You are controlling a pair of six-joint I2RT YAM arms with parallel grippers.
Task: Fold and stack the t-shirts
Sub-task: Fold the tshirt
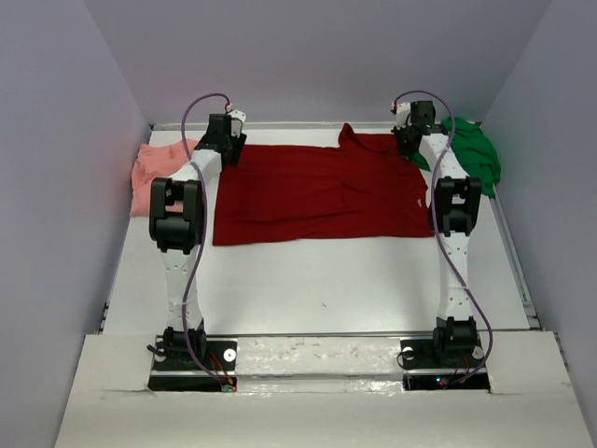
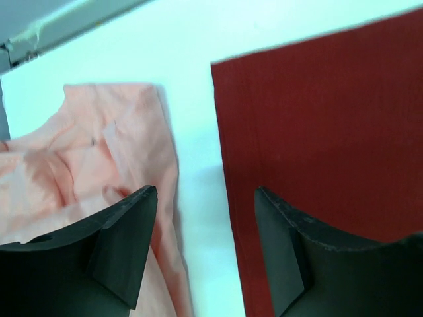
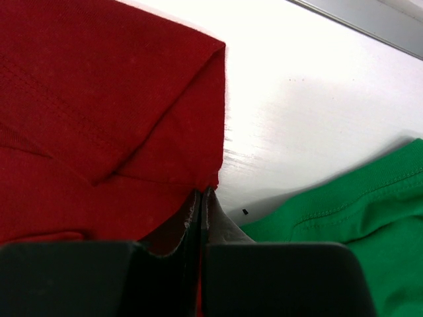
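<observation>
Three shirts lie on the table [image 1: 354, 280]: dark red shirt [image 1: 317, 191] spread flat, centre-far; salmon-pink shirt [image 1: 159, 173] bunched far left; green shirt [image 1: 476, 154] far right. The right gripper [image 3: 205, 191] is pressed together, seemingly nipping the red shirt's right edge. The left gripper [image 2: 205, 198] is spread over its left edge, holding nothing. Risk: that thin pinch slips on lifting, or the left jaws catch pink cloth.

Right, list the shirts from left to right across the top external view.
salmon-pink shirt → dark red shirt → green shirt
</observation>
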